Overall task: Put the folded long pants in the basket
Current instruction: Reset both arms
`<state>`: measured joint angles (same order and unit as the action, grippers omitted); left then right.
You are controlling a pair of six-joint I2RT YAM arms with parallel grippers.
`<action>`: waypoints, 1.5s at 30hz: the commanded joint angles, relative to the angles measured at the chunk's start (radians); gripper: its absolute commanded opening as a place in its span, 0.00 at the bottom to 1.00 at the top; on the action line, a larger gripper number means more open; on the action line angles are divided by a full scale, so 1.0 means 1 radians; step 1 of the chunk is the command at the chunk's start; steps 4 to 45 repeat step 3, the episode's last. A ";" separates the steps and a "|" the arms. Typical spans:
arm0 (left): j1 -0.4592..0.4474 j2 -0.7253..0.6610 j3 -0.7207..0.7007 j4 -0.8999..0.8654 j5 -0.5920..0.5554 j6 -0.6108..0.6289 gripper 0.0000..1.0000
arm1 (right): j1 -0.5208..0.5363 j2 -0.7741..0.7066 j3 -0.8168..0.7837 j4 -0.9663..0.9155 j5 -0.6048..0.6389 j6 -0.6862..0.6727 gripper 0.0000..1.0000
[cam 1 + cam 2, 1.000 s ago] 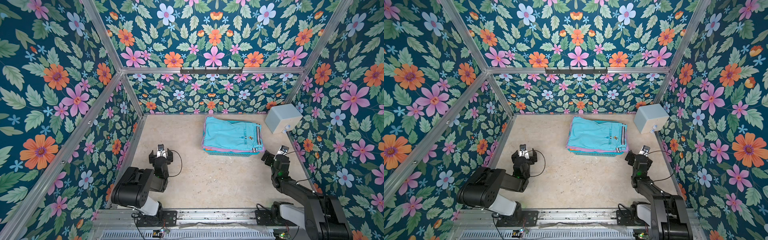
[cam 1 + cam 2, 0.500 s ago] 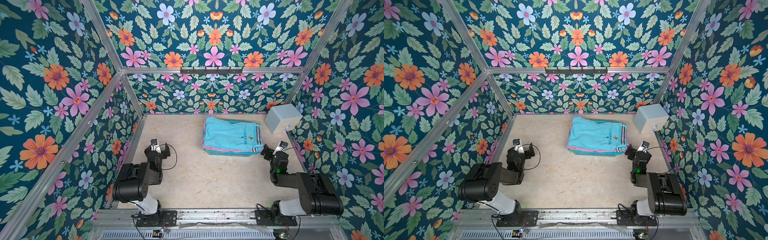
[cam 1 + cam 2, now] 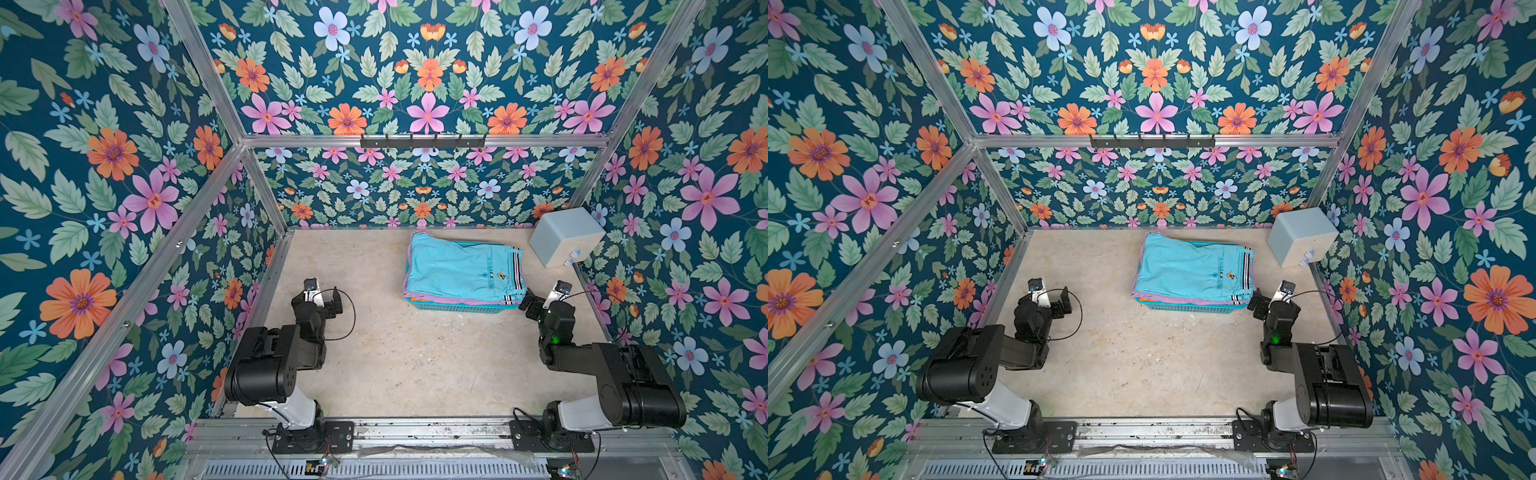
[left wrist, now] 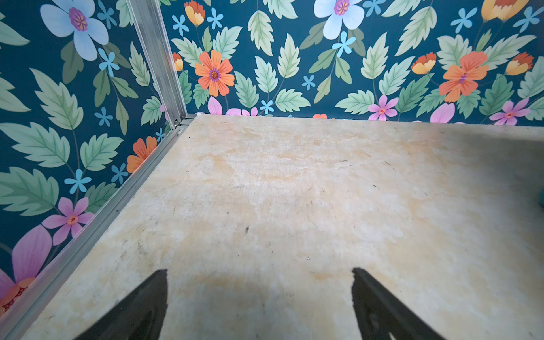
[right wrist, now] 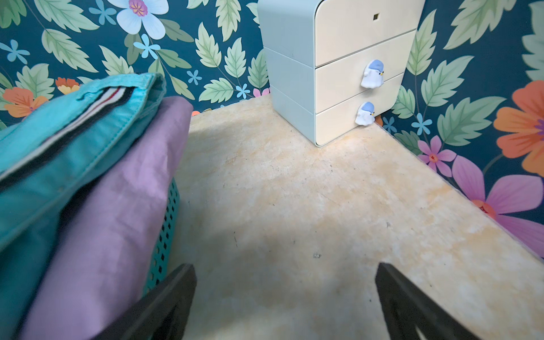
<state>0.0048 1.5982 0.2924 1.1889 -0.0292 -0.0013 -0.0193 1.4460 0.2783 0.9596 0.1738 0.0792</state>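
Note:
The folded long pants lie stacked in the teal basket (image 3: 457, 308) at the back right, seen in both top views. The turquoise pair (image 3: 457, 270) with its striped waistband is on top, and a lilac pair (image 5: 117, 206) shows under it, hanging over the basket's mesh wall (image 5: 166, 232). My right gripper (image 3: 540, 297) (image 5: 285, 270) is open and empty, low over the floor just off the basket's near right corner. Near the left wall my left gripper (image 3: 321, 296) (image 4: 260, 273) is open over bare floor, well apart from the basket (image 3: 1187, 308).
A pale grey-blue drawer box (image 3: 565, 237) (image 5: 338, 73) stands in the back right corner, just beyond my right gripper. Flowered walls with metal rails close in the beige floor (image 3: 407, 357) on three sides. Both arm bases sit on the front rail.
Both arms have folded down closer to their bases, and both grippers have shifted slightly toward the back. The pants and the basket have not moved.

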 commanded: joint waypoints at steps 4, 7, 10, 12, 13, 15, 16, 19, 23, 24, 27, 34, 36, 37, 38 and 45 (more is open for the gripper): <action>0.000 -0.003 0.002 0.003 0.003 -0.011 0.99 | 0.005 0.002 0.001 0.010 -0.045 -0.027 0.99; 0.000 -0.003 0.002 0.003 0.003 -0.011 0.99 | 0.005 0.002 0.001 0.010 -0.045 -0.027 0.99; 0.000 -0.003 0.002 0.003 0.003 -0.011 0.99 | 0.005 0.002 0.001 0.010 -0.045 -0.027 0.99; 0.000 -0.003 0.002 0.003 0.003 -0.011 0.99 | 0.005 0.002 0.001 0.010 -0.045 -0.027 0.99; 0.000 -0.003 0.002 0.003 0.003 -0.011 0.99 | 0.005 0.002 0.001 0.010 -0.045 -0.027 0.99; 0.000 -0.003 0.002 0.003 0.003 -0.011 0.99 | 0.005 0.002 0.001 0.010 -0.045 -0.027 0.99; 0.000 -0.003 0.002 0.003 0.003 -0.011 0.99 | 0.005 0.002 0.001 0.010 -0.045 -0.027 0.99; 0.000 -0.003 0.002 0.003 0.003 -0.011 0.99 | 0.005 0.002 0.001 0.010 -0.045 -0.027 0.99; 0.000 -0.003 0.002 0.003 0.003 -0.011 0.99 | 0.005 0.002 0.001 0.010 -0.045 -0.027 0.99; 0.000 -0.003 0.002 0.003 0.003 -0.011 0.99 | 0.005 0.002 0.001 0.010 -0.045 -0.027 0.99; 0.000 -0.003 0.002 0.003 0.003 -0.011 0.99 | 0.005 0.002 0.001 0.010 -0.045 -0.027 0.99; 0.000 -0.003 0.002 0.003 0.003 -0.011 0.99 | 0.005 0.002 0.001 0.010 -0.045 -0.027 0.99; 0.000 -0.003 0.002 0.003 0.003 -0.011 0.99 | 0.005 0.002 0.001 0.010 -0.045 -0.027 0.99; 0.000 -0.003 0.002 0.003 0.003 -0.011 0.99 | 0.005 0.002 0.001 0.010 -0.045 -0.027 0.99; 0.000 -0.003 0.002 0.003 0.003 -0.011 0.99 | 0.005 0.002 0.001 0.010 -0.045 -0.027 0.99; 0.000 -0.003 0.002 0.003 0.003 -0.011 0.99 | 0.005 0.002 0.001 0.010 -0.045 -0.027 0.99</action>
